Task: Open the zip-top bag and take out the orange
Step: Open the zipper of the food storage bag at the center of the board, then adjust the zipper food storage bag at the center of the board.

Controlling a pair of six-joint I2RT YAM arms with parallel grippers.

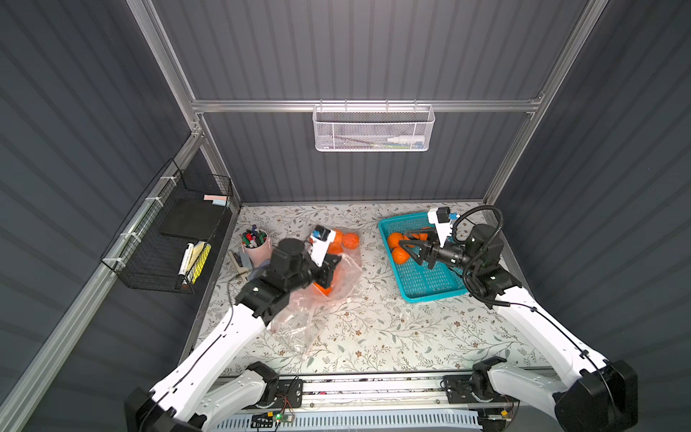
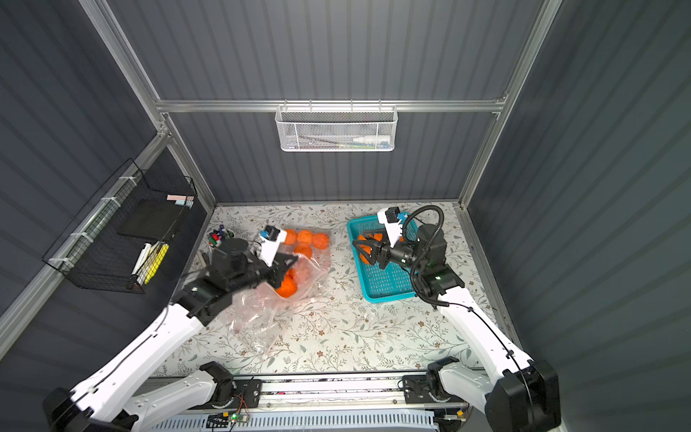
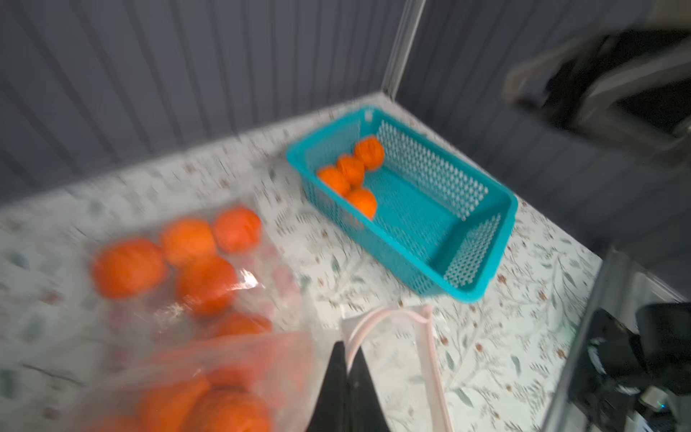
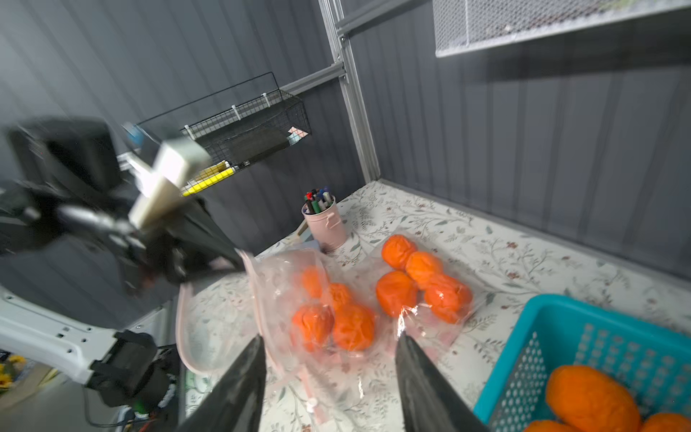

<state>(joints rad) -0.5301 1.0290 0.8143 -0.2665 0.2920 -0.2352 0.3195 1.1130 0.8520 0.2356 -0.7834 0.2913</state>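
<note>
A clear zip-top bag (image 1: 336, 288) (image 2: 299, 299) with a pink zip rim (image 3: 426, 336) lies left of centre, and several oranges (image 4: 351, 325) (image 2: 287, 288) sit inside it. My left gripper (image 1: 329, 276) (image 2: 284, 269) (image 3: 347, 348) is shut on that rim and holds the bag's mouth up and open. My right gripper (image 1: 405, 241) (image 2: 359, 248) (image 4: 329, 338) hovers open over the far end of the teal basket (image 1: 430, 297) (image 3: 482, 239), with nothing between its fingers. Several oranges (image 1: 399, 255) (image 3: 351, 170) (image 4: 590, 396) lie in the basket below it.
A second clear bag of oranges (image 1: 349, 241) (image 4: 422, 284) lies behind the held bag. A pink cup of markers (image 1: 254, 243) (image 4: 323, 220) stands at the back left. A black wire rack (image 1: 168, 239) hangs on the left wall and a white mesh basket (image 1: 372, 129) on the back wall.
</note>
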